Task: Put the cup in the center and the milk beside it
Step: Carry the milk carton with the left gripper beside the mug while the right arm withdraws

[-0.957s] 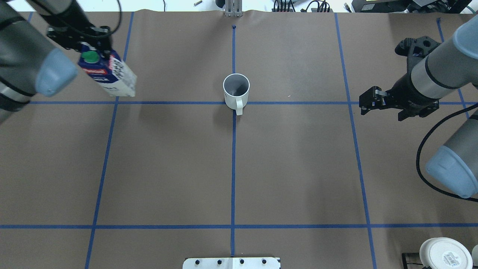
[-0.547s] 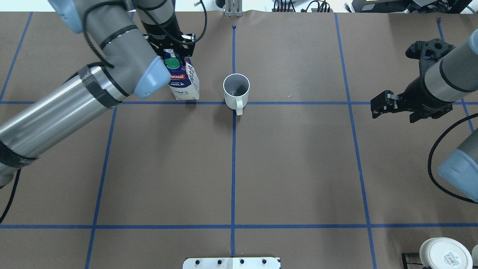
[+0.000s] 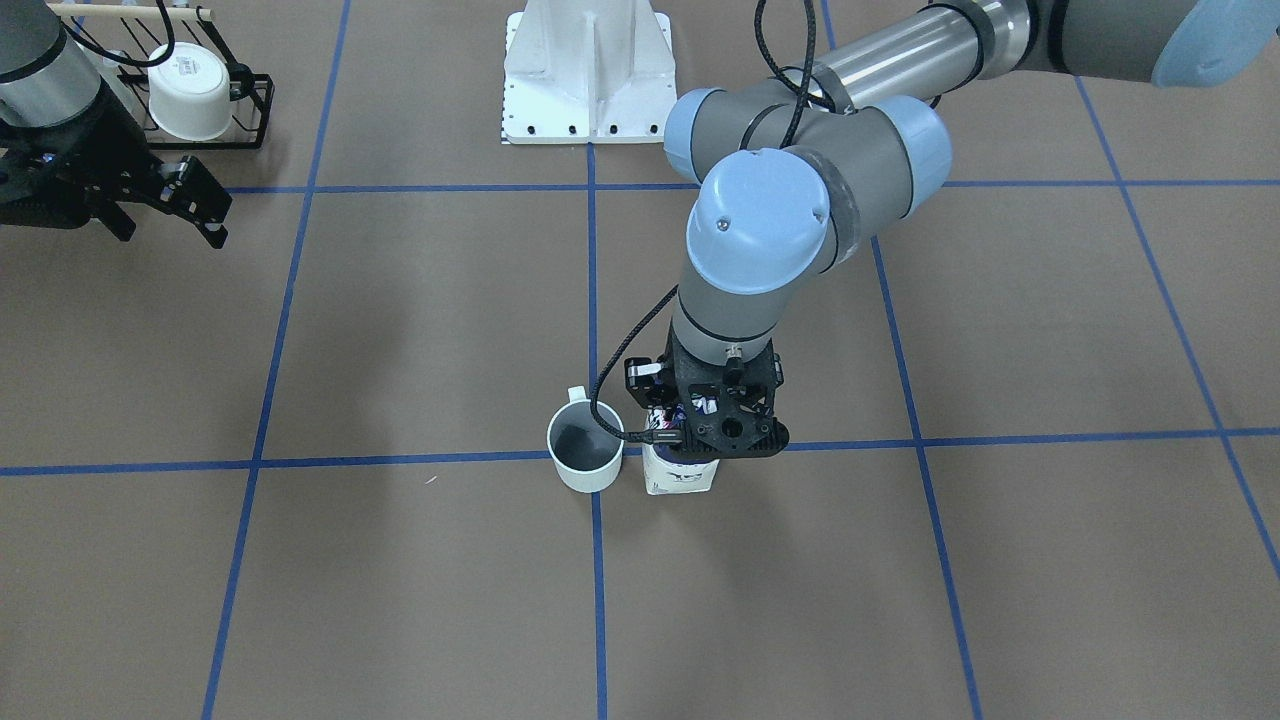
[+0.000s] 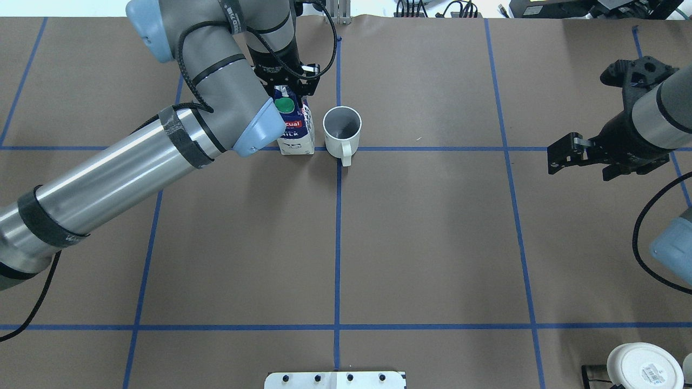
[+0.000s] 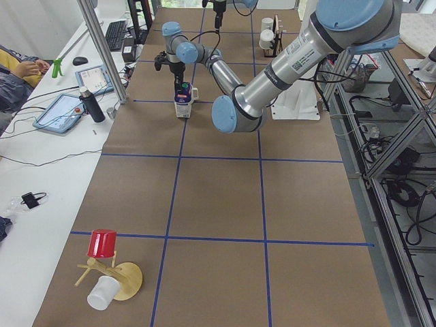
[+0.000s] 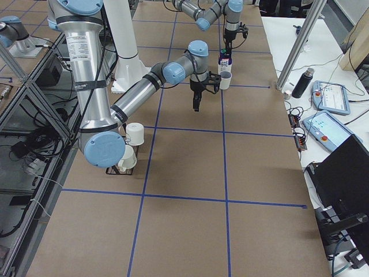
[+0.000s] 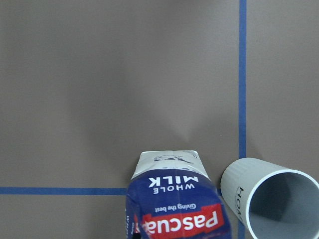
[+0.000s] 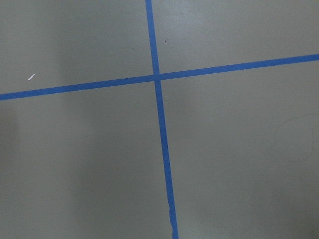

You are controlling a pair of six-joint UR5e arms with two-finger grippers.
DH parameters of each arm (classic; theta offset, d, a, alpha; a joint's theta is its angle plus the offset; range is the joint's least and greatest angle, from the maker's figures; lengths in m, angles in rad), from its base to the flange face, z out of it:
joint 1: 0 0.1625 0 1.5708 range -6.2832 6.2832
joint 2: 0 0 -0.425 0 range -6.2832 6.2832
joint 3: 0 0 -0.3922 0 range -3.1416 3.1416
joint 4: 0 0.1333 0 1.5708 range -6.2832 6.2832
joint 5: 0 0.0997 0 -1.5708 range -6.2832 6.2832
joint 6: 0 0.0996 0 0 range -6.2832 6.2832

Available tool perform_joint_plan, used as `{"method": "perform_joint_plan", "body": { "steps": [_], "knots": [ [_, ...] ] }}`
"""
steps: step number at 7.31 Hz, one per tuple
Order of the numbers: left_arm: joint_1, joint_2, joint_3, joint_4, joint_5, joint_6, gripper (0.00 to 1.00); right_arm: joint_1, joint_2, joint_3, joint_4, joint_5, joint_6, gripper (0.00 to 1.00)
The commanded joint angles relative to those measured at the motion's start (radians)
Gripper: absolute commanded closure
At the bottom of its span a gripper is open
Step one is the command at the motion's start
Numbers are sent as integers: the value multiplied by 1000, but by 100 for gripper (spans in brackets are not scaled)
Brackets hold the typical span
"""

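Note:
The cup [image 4: 341, 129], a white mug with a grey inside, stands upright on the center crossing [image 4: 338, 149] of the blue tape, its handle toward the robot. It also shows in the front view [image 3: 585, 455] and in the left wrist view [image 7: 269, 204]. The milk [image 4: 294, 129], a navy and white carton with a green cap, is upright just left of the cup, a small gap between them. My left gripper [image 4: 289, 89] is shut on the carton's top from above. The carton's base touches the table. My right gripper [image 4: 559, 156] is open and empty, far right of the cup.
A black rack with a white mug [image 3: 190, 75] stands at the table's near right corner; the mug also shows in the overhead view [image 4: 643, 367]. The robot's white base plate [image 4: 335, 380] is at the near edge. A red cup on a wooden stand [image 5: 103, 243] is at the left end.
My left arm has carried the milk from the far left across to just beside the cup and lowered it. My right gripper has drifted a little to the right. The cup has not moved.

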Motion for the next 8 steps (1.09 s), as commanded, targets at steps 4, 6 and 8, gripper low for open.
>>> {"method": "perform_joint_plan", "body": {
  "steps": [4,6,8],
  "knots": [
    [-86,306,-640,267,-2,17,2,19,-5,10,0,12,0,0],
    [-176,612,-853,265,-10,246,2,40,-15,3,-2,11,-40,0],
    [-261,780,-898,217,-13,402,2,107,-43,0,0,18,-181,0]
  ]
}}
